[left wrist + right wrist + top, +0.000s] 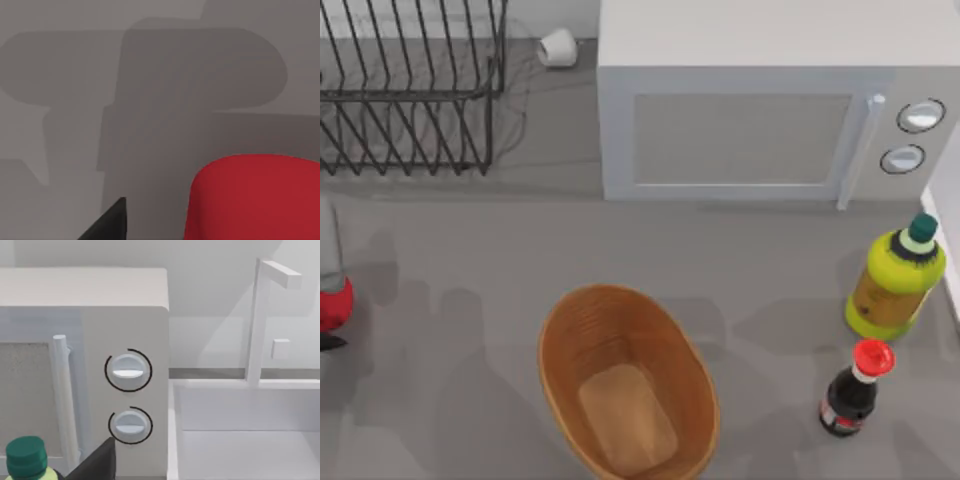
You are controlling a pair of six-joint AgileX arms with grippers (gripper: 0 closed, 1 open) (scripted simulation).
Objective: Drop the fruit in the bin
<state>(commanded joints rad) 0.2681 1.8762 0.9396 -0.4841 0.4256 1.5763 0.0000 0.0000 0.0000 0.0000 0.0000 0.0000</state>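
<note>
One red fruit (332, 305) sits at the far left edge of the bench (450, 330) in the top view, right under the grey of my left arm, with a dark bit just below it. In the left wrist view the fruit (255, 197) looms large and close beside one black finger (112, 225) of my left tool, above bare grey bench (150, 100) crossed by the arm's shadow. I cannot tell whether that tool is wide, narrow or closed on the fruit.

Off to the right of my left tool, well apart from the fruit, the bin (625, 385) rests upright on the bench, an oval brown wicker basket with a lighter flat base. Farther right again stand a dark bottle with a red cap (854, 388) and, just beyond it, a yellow-green bottle with a green cap (897, 278).

Away from the left tool toward the back, a black wire rack (410, 85) stands with a small white cup (558, 47) lying near its corner, and the white microwave (760, 100) fills the back right.

My right wrist view shows a dark finger (97, 462) of my right tool close to the microwave's two dials (128, 371), the green cap (26, 456) beside it, and a white sink (250, 440) with its tap beyond. That tool's opening I cannot tell.
</note>
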